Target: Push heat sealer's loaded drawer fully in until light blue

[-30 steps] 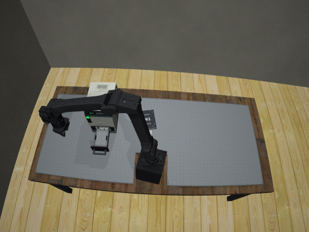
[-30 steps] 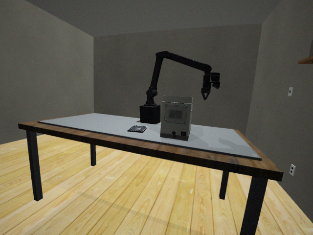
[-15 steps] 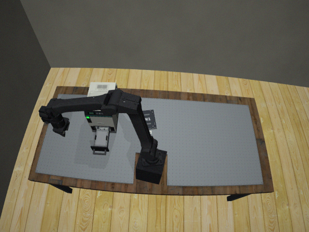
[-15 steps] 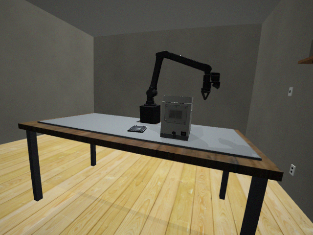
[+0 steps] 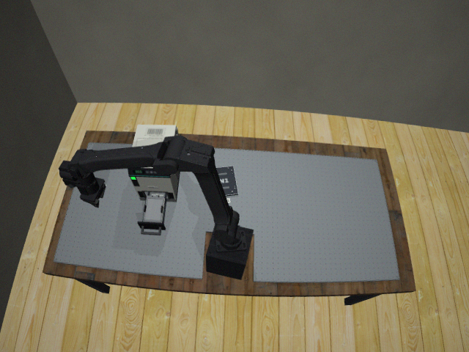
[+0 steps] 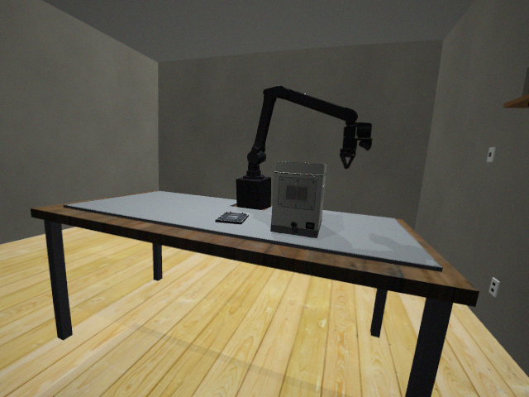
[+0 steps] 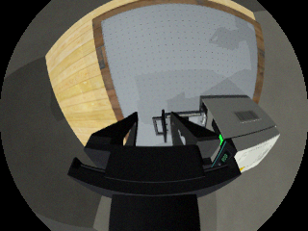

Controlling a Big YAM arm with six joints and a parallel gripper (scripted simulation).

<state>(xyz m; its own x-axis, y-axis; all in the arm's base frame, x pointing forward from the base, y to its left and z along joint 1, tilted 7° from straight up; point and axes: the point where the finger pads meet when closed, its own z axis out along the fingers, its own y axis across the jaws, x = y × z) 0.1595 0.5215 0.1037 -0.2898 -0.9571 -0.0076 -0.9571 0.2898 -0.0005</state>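
Green light (image 5: 133, 177) (image 7: 221, 140) is glowing on the sealer (image 5: 157, 183) (image 6: 297, 198) (image 7: 241, 117), left of centre in the top view | drawer (image 5: 154, 210) (image 7: 185, 115) is sticking out toward the frame's bottom | I'm hovering my gripper (image 5: 97, 204) (image 6: 346, 167) (image 7: 154, 115) at the left, fingers partly spread, pinching nothing

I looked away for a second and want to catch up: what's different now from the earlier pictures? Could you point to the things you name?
Nothing visibly changed. The hand (image 5: 97, 204) (image 6: 346, 166) (image 7: 154, 115) hangs in the same spot beside the sealer (image 5: 154, 184) (image 6: 297, 196) (image 7: 236, 115), holding nothing; the drawer (image 5: 154, 209) still sticks out and the light (image 5: 133, 177) (image 7: 221, 140) is still green.
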